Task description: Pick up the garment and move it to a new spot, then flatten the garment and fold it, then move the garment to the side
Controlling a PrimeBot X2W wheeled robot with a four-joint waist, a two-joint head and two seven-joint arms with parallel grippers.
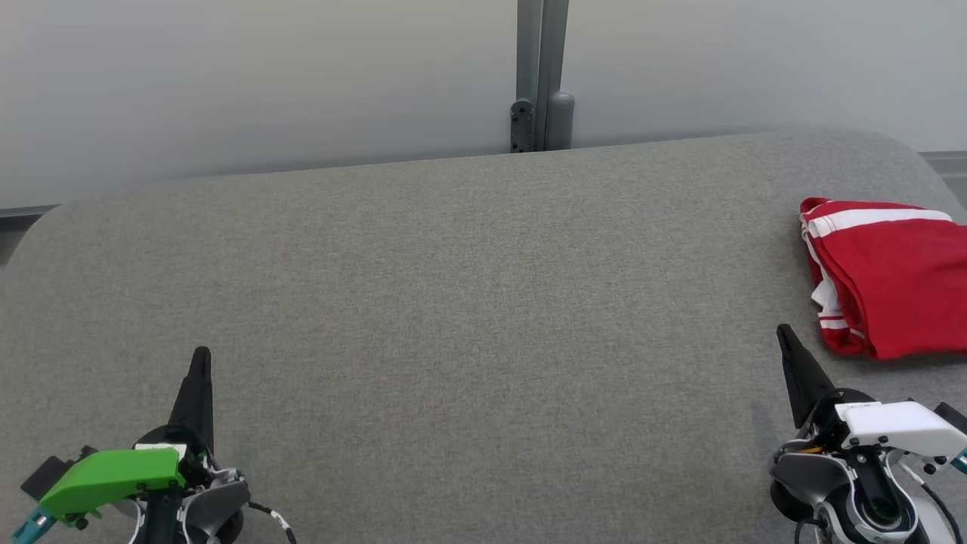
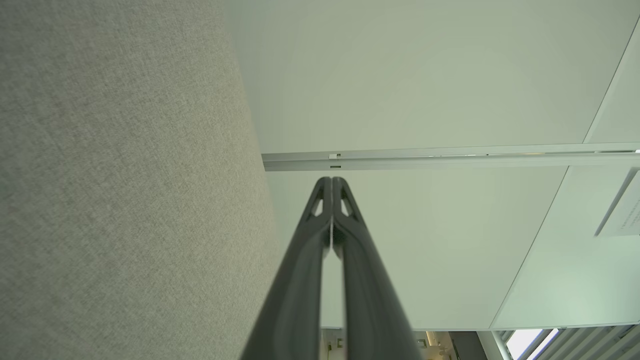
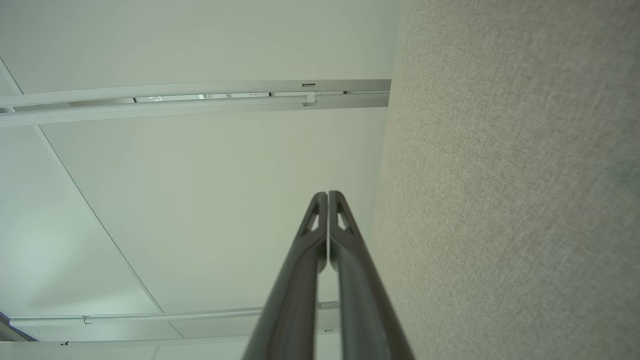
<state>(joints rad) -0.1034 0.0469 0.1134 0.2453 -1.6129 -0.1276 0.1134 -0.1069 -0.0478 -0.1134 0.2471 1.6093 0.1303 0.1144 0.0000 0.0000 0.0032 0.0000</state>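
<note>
A red garment (image 1: 891,287) with white stripes lies folded at the right edge of the grey padded table (image 1: 468,302). My right gripper (image 1: 784,332) hovers at the lower right, just left of the garment's near corner, shut and empty. At the lower left my left gripper (image 1: 202,353) is far from the garment, shut with nothing in it. In the left wrist view the left gripper (image 2: 331,180) has its tips pressed together. In the right wrist view the right gripper (image 3: 327,194) is closed the same way. Both point along the table toward pale wall panels.
Pale partition panels stand behind the table, joined by a grey metal post (image 1: 541,75) at the back middle. The table's far edge (image 1: 483,155) and rounded corners bound the grey surface. Part of the garment runs past the head view's right border.
</note>
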